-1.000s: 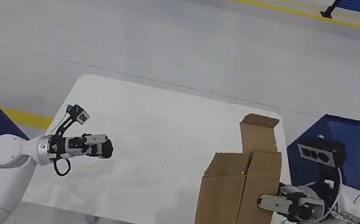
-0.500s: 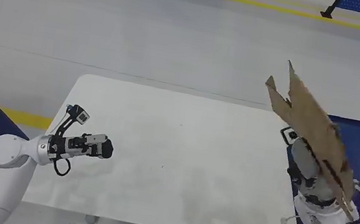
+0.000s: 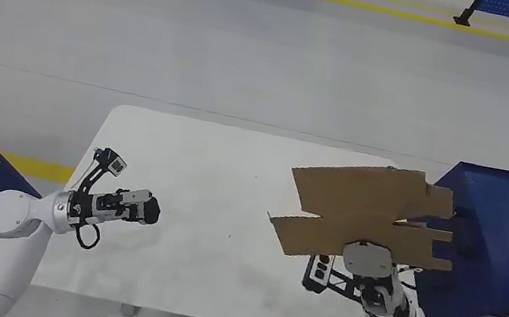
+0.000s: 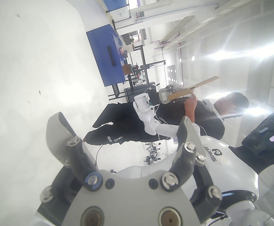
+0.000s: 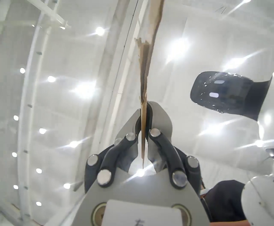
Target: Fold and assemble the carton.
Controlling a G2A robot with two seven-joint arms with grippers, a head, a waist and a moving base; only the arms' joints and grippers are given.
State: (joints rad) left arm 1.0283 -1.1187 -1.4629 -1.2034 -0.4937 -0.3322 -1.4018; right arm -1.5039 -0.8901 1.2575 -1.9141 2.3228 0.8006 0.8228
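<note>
The right end effector [image 5: 144,111] is pinched onto the flattened carton [image 5: 147,64], whose cardboard is seen edge-on, clamped between the two fingers. In the top view the carton is held unfolded and roughly level at the right-centre of the frame, over the right part of the white tabletop [image 3: 217,203]. The left end effector [image 4: 121,122] is spread wide, with nothing held, at the lower left by the tabletop's left edge.

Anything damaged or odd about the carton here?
Yes. The carton, flat and held above the table by the right pincer, has a ragged, frayed edge just beyond the grip, seen in the right wrist view. Nothing else stands out.
</note>
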